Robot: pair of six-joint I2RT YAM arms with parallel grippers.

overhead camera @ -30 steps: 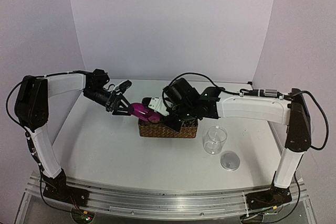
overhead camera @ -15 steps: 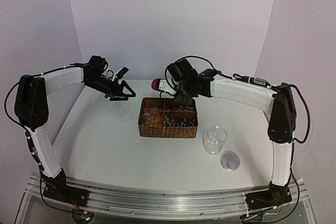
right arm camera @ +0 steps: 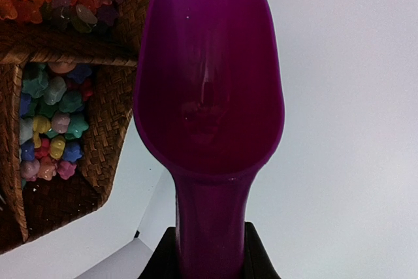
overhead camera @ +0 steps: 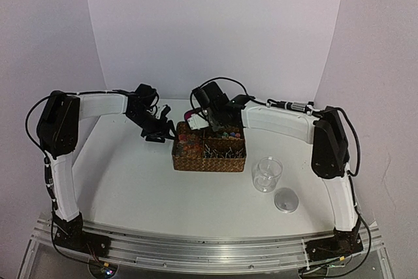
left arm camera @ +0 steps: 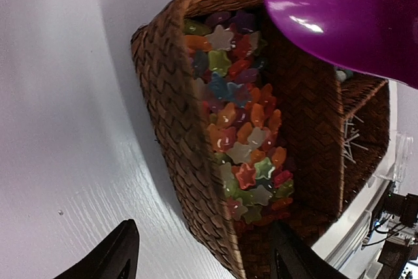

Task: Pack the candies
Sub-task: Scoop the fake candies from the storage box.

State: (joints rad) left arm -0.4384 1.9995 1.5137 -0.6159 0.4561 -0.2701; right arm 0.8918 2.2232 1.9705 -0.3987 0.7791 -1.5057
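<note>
Candies (left arm camera: pixel 243 155): heaped in left compartment of basket (left arm camera: pixel 166 109), frame centre. Judged light, hard, glossy, loose; easily scattered if pinched, so better lifted by scoop (right arm camera: pixel 209 96). Scoop handle pinched by right gripper (right arm camera: pixel 209 261); bowl seen empty. Left gripper (left arm camera: pixel 206 262) spread astride basket wall.
</note>
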